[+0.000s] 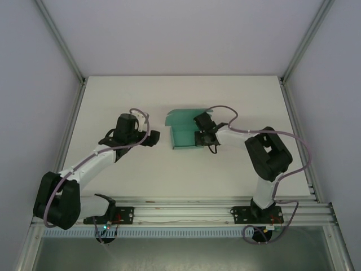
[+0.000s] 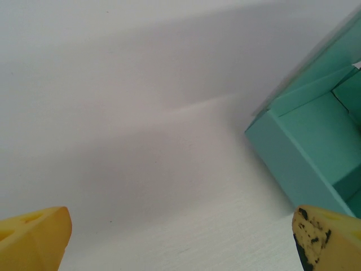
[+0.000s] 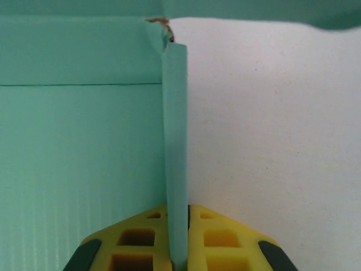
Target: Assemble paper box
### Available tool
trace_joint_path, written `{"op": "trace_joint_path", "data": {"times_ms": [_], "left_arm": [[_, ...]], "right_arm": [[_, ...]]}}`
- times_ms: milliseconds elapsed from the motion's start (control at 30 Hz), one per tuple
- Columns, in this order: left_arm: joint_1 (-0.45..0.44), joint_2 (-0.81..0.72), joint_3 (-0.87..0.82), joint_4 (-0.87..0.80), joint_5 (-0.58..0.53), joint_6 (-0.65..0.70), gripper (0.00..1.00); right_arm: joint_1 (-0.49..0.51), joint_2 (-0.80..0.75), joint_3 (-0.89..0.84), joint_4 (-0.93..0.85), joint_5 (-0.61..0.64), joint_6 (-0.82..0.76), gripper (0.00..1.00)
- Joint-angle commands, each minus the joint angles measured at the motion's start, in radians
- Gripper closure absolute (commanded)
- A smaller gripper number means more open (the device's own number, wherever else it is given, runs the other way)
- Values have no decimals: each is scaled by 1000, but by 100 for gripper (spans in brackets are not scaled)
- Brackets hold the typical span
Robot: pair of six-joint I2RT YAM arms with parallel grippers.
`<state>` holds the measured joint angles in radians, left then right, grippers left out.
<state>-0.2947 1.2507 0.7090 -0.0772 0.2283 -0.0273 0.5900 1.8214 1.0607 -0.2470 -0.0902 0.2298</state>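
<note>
Right wrist: right gripper point(image 3: 178, 237), jaws pinching the paper box point(image 3: 79, 169) by its side wall, probably to stand it upright; left gripper point(image 2: 180, 243), jaws spread, hovers beside it.

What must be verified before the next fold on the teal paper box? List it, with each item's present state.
1. Right pincer shut on the paper box by its side wall: ok.
2. That wall standing upright in the grip: ok.
3. Left pincer open and apart from the box: ok.
4. Box bottom lying on the table: ok.
5. Corner at the wall's far end intact: cannot tell; a brownish frayed spot shows there.
</note>
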Motion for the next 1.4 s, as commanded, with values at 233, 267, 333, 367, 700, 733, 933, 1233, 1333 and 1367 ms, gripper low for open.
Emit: {"op": "trace_joint_path", "data": {"times_ms": [233, 267, 333, 367, 700, 733, 933, 1233, 1333, 1367], "left_arm": [[36, -63, -14, 89, -63, -157, 0], [37, -70, -8, 96, -16, -150, 0], [37, -95, -15, 164, 133, -143, 0], [36, -108, -22, 213, 203, -154, 0], [-74, -257, 117, 136, 149, 9, 0], [-94, -244, 145, 112, 109, 46, 0], [-158, -112, 316, 7, 24, 198, 0], [-185, -5, 386, 60, 119, 269, 38], [-187, 8, 393, 78, 159, 283, 63], [-189, 13, 395, 77, 172, 297, 71]], "right_arm": [[-4, -419, -132, 286, -54, -120, 100], [-7, -458, -145, 304, -68, -131, 100], [-8, -523, -163, 341, -108, -144, 100], [-8, -541, -164, 345, -119, -144, 100], [-8, -466, -3, 19, -87, -67, 100], [-8, -458, 4, 6, -100, -61, 100], [-8, -389, 47, -67, -156, -45, 100], [-9, -337, 68, -63, -236, -56, 100], [-9, -324, 68, -60, -245, -61, 100], [-9, -319, 68, -62, -249, -63, 100]]}}
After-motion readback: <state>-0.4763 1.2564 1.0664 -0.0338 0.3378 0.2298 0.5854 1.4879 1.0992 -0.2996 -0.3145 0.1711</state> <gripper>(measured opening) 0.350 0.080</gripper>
